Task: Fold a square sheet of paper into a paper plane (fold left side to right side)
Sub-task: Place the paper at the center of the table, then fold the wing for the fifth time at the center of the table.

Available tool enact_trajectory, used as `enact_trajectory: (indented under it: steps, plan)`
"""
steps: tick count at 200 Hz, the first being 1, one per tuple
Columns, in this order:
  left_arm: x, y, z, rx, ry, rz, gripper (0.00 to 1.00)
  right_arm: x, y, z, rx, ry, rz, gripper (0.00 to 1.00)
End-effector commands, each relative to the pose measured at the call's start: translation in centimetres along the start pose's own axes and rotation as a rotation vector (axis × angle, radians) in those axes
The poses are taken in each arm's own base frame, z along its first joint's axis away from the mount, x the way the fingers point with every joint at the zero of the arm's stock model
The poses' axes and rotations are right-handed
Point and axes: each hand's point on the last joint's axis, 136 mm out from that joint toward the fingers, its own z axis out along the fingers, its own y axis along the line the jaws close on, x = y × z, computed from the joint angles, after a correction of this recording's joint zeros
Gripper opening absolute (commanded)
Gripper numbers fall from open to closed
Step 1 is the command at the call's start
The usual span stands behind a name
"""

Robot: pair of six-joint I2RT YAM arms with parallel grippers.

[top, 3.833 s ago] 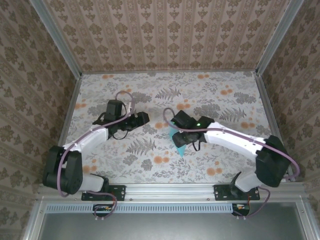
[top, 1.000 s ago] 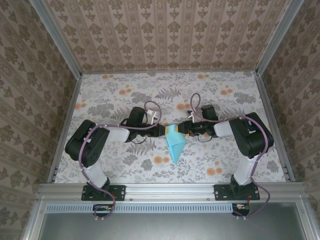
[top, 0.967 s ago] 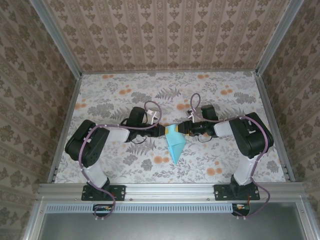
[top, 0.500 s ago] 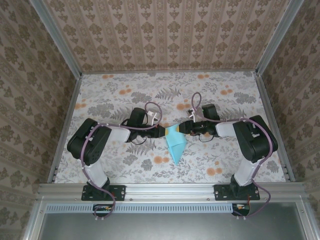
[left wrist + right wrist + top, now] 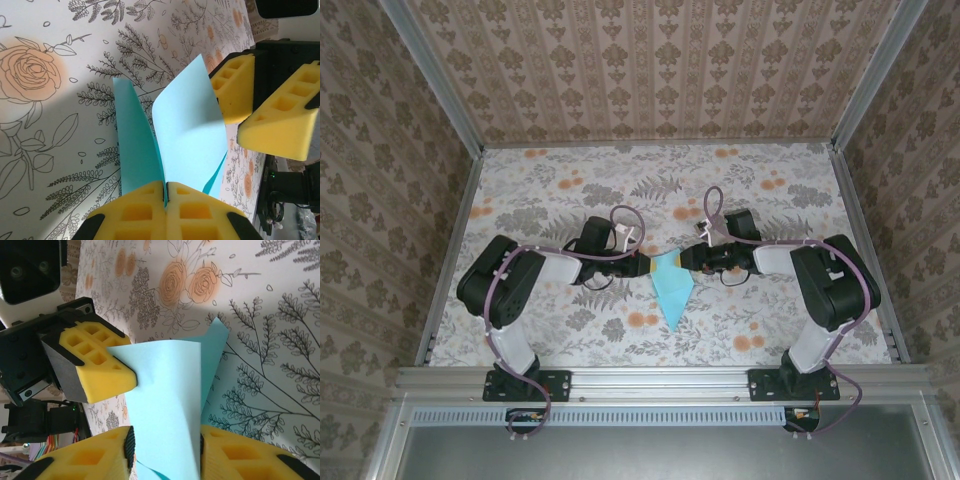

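Top external: floral-print table [image 5: 560, 175] under paper plane [image 5: 670, 290]; patterned walls [image 5: 660, 70] around.

Lab robot cell: aluminium frame [image 5: 660, 381], wallpapered panel walls [image 5: 650, 70].

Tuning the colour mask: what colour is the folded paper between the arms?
Plain light cyan-blue. The paper plane shows best in the left wrist view.
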Motion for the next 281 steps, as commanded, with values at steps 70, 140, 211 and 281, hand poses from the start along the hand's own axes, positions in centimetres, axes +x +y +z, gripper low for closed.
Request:
enact_trajectory:
  steps: [70, 140, 211, 281]
  plan:
    - [-2.0, -1.2, -1.6, -0.055, -0.055, 0.112, 0.47, -0.5, -0.4, -1.3, 0.139, -0.009, 0.092, 0.05]
    - [-0.2, -4.8, -5.6, -0.398, -0.002, 0.394, 0.61, -0.8, -0.9, -1.5, 0.295, 0.003, 0.271, 0.04]
    - [5.6, -9.1, -0.8, -0.456, 0.134, 0.49, 0.66, -1.5, -0.5, -0.5, 0.322, 0.03, 0.312, 0.03]
    - [7.2, -6.9, 3.0, -0.683, 0.254, 0.436, 0.67, -1.4, -0.9, 0.2, 0.331, 0.035, 0.334, 0.02]
